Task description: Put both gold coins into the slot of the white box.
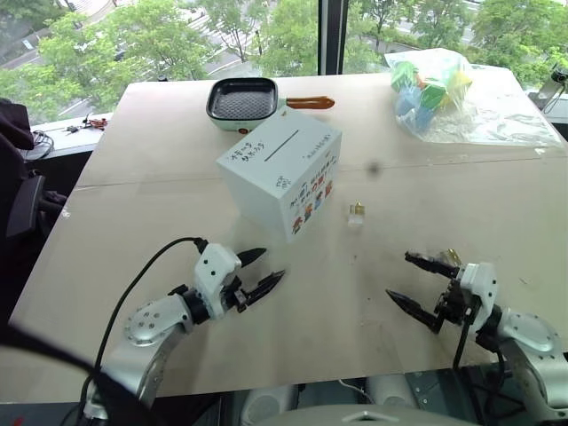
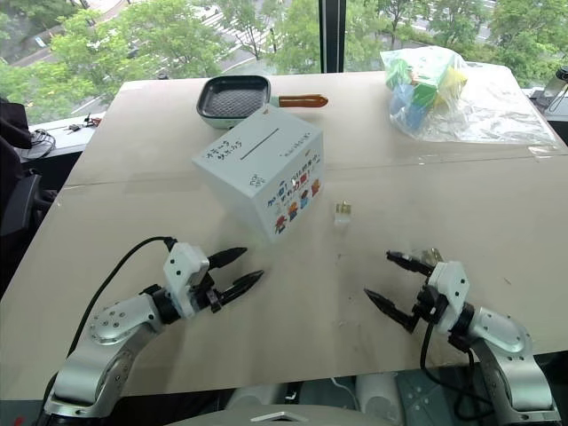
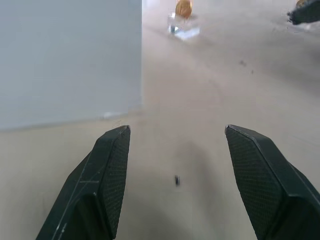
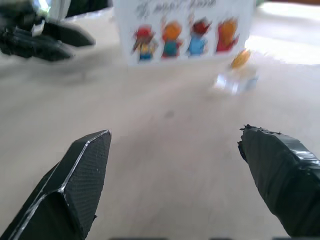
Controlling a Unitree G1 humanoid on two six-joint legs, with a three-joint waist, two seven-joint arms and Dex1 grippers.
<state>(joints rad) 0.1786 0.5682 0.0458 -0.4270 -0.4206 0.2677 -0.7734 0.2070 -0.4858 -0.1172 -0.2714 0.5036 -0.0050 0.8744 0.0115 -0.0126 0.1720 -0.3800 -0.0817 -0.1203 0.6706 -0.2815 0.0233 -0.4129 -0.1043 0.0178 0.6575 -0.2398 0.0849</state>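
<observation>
From my screen the desk [image 1: 426,186] looks like pale, matt board, smooth but lightly scuffed. The white box [image 1: 280,171] reads as matt cardboard with printed figures on one side. The gold coin [image 3: 183,7] has a shiny metal gleam and stands on a clear, glossy plastic piece [image 3: 183,26]. The pan [image 1: 242,100] has a smooth pale-green rim, a dark ridged inside and a glossy brown handle. The bag [image 1: 461,93] is thin, crinkly clear plastic. My black jaws look like matt, finely textured plastic.
</observation>
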